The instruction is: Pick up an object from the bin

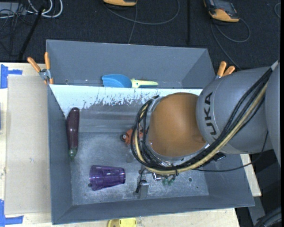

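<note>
My gripper [142, 186] pokes out from under the arm's brown cover, low over the bin floor near the front wall. Just to its left a translucent purple cup [107, 177] lies on its side, a small gap apart from it. A small orange thing [127, 136] peeks out at the cover's left edge, mostly hidden. A bit of green [169, 181] shows under the cover to the right of the gripper; what it is cannot be told.
A dark purple toy eggplant [73, 130] lies along the left wall. A blue scoop with a pale yellow handle [118, 81] rests against the back wall. The arm and its cables cover the bin's right half.
</note>
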### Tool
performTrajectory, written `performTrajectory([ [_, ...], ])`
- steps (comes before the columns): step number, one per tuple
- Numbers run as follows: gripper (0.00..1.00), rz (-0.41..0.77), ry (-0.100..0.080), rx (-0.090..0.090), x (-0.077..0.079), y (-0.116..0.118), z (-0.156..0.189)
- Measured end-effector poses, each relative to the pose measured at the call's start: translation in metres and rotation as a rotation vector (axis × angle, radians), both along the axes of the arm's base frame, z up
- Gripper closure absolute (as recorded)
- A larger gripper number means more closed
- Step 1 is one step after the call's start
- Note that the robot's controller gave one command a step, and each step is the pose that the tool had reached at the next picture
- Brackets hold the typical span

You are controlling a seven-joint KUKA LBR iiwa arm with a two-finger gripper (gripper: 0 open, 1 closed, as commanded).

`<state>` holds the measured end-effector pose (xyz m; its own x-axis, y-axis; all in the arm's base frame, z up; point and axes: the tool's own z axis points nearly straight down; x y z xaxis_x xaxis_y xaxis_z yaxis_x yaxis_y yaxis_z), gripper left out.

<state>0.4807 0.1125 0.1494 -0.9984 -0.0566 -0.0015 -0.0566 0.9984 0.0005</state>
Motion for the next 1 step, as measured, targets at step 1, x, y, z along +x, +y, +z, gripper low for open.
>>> performTrajectory([
  [1, 0.0, 0.051, 0.002, -0.003, 0.0259, 0.0141, -0.0367],
])
